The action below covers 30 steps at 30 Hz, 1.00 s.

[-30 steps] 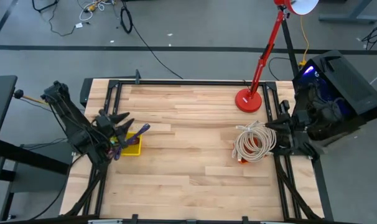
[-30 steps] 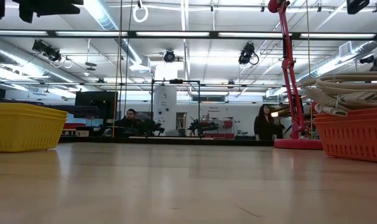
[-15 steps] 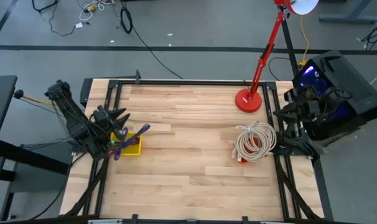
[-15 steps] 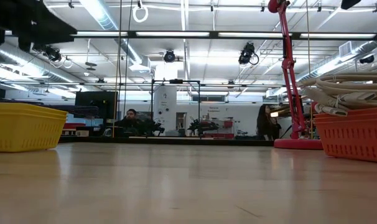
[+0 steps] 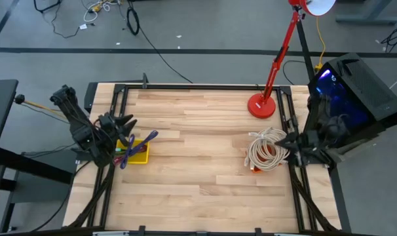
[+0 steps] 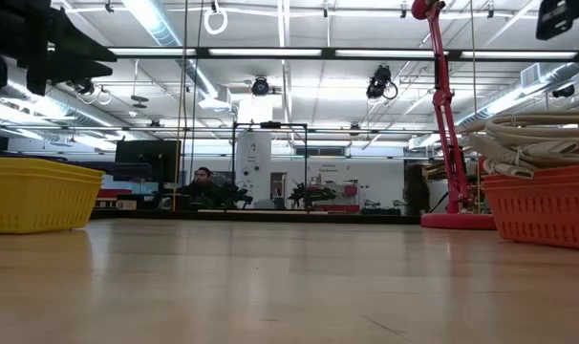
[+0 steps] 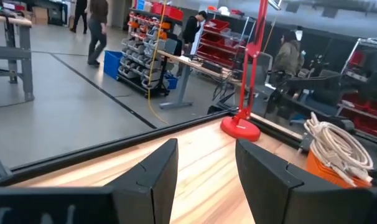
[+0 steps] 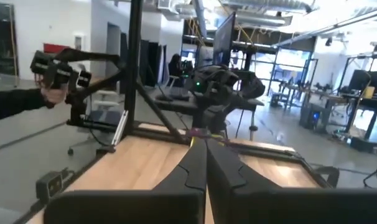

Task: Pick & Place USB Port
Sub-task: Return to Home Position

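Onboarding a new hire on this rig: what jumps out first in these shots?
The red desk lamp at the table's far edge, right of centre, stands out most, with a coil of beige cables heaped in the orange bin near the right edge. On the left sits the yellow bin with a black and purple cable sticking out past its rim, the open left gripper close by; the right gripper is shut at the right edge.

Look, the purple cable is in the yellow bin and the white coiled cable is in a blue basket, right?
Not quite. The white coiled cable sits in an orange basket, not a blue one; the low view shows it. The purple cable is in the yellow bin, as you said.
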### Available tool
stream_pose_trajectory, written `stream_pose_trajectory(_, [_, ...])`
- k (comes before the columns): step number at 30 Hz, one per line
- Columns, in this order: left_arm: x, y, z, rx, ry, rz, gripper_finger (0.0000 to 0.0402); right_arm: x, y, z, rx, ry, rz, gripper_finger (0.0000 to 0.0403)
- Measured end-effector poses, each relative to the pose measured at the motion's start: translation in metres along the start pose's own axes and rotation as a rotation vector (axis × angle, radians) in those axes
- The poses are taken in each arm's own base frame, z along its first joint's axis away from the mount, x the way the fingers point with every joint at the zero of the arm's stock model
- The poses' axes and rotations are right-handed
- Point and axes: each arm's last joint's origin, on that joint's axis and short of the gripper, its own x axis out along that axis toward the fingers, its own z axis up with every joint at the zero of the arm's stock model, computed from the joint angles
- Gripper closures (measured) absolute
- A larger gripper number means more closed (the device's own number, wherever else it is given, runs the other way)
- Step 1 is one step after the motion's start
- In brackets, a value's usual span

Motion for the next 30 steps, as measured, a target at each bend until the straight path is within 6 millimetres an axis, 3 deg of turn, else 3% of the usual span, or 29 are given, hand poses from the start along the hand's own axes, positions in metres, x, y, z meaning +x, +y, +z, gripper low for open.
stream_pose_trajectory(10, [0.003, 0.002, -0.029, -0.027, -0.013, 0.039, 0.0234, 0.012, 0.026, -0.049, -0.010, -0.096, -0.068, 0.0396])
stream_pose_trajectory(15, [0.004, 0.004, -0.047, -0.059, -0.019, 0.056, 0.0234, 0.012, 0.022, -0.047, 0.031, -0.217, -0.098, 0.0396])
stream_pose_trajectory(23, [0.005, 0.001, -0.053, 0.007, -0.019, 0.062, 0.0234, 0.020, 0.028, -0.073, 0.076, -0.039, -0.062, 0.0396])
stream_pose_trajectory(30, [0.005, 0.000, -0.055, 0.038, -0.018, 0.063, 0.0235, 0.025, 0.017, -0.061, -0.018, -0.193, -0.057, 0.0396])
